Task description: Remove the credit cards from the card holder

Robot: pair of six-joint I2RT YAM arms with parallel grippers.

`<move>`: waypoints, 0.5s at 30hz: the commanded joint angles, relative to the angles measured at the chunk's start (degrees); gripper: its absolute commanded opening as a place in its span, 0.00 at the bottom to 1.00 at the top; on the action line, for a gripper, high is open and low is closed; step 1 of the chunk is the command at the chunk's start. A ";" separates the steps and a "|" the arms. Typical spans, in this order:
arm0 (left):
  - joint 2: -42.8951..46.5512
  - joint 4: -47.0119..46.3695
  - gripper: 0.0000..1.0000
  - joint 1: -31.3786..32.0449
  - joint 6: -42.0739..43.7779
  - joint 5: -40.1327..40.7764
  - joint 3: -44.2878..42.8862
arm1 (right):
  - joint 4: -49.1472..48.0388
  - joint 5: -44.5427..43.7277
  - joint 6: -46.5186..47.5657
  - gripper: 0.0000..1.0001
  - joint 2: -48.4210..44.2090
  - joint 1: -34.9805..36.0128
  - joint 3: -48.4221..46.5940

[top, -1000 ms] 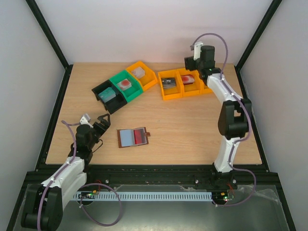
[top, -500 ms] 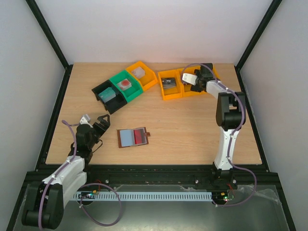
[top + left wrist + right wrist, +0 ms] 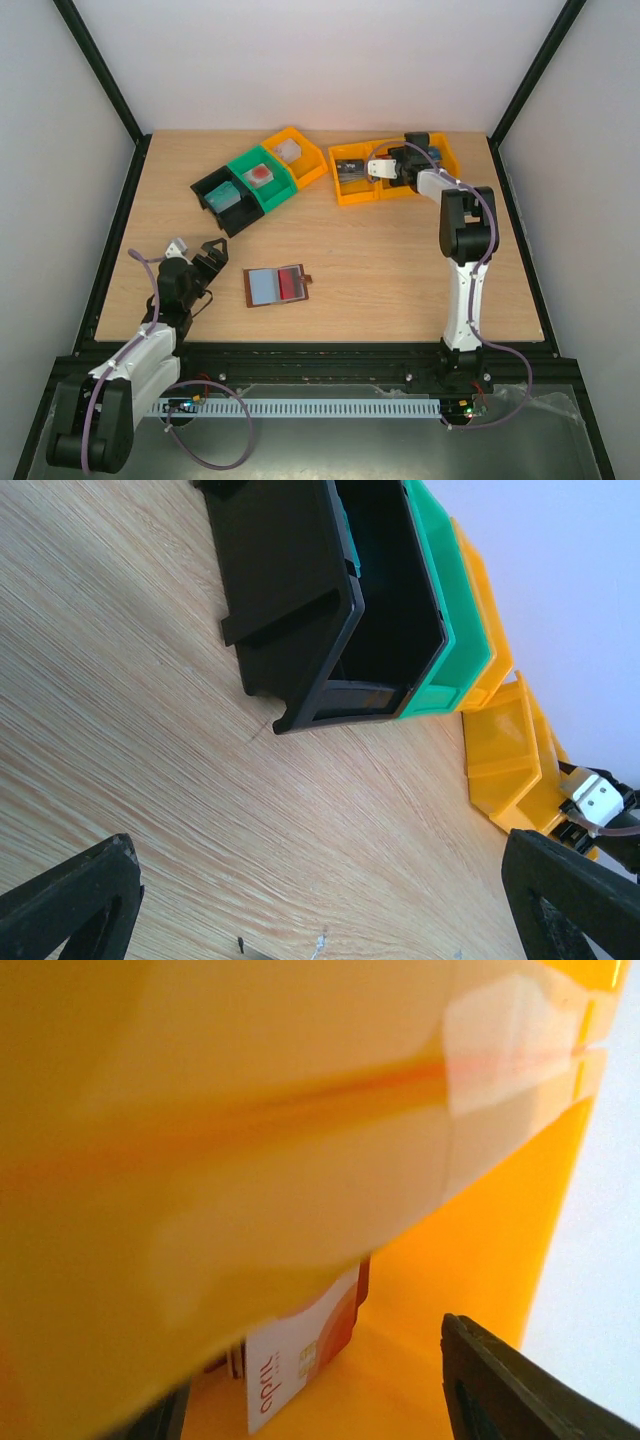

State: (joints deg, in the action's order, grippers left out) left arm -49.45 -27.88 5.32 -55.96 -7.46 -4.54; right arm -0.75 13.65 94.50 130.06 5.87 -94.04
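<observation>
Change: we saw the right gripper [image 3: 310, 1400] drop within the last second from high above the far-right bins into the middle orange bin [image 3: 395, 192], its arm folding down after it.
Right grip: its jaws stood apart with nothing pinched. A printed card [image 3: 300, 1355], white and orange-red, stood on edge between them, clear of the one finger we could see well.
Left grip: the left gripper [image 3: 207, 256] kept its place at the near left, spread wide and empty, aimed toward the far right.
Meaning: we judged the right arm busy at the bin, well apart from the card holder [image 3: 277, 286], so nothing was being drawn out just then. Whether the printed card came from the holder we could not tell.
Place: the card holder lay open and flat on the table [image 3: 380, 260], near the middle, to the right of the left gripper and untouched.
Heading: its long axis ran left to right, slightly tilted, with the snap tab [image 3: 308, 279] pointing right.
Red card: the red card [image 3: 291, 283] sat in the right half, beside the pale blue left half, with its long axis running near to far. At least that one remained to take out.
</observation>
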 commanded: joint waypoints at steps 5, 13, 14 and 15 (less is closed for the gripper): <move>-0.17 -1.49 0.99 -0.53 0.07 -0.18 0.81 | -0.83 -2.36 1.74 0.50 3.40 -0.26 -2.05; -0.16 -1.57 0.99 -0.57 0.07 -0.26 0.78 | 2.43 -3.21 -0.73 0.31 4.09 -0.25 -1.69; -0.18 -1.57 0.99 -0.57 0.07 -0.27 0.84 | 2.27 -2.79 -1.95 0.31 3.54 -0.24 -1.23; -0.18 -1.58 0.99 -0.58 0.07 -0.27 0.85 | 1.93 -1.72 -4.02 0.32 2.64 -0.29 -0.79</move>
State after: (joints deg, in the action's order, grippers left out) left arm -49.45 -27.92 5.17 -55.94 -7.49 -4.54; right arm -1.56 13.65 93.36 131.85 6.04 -95.90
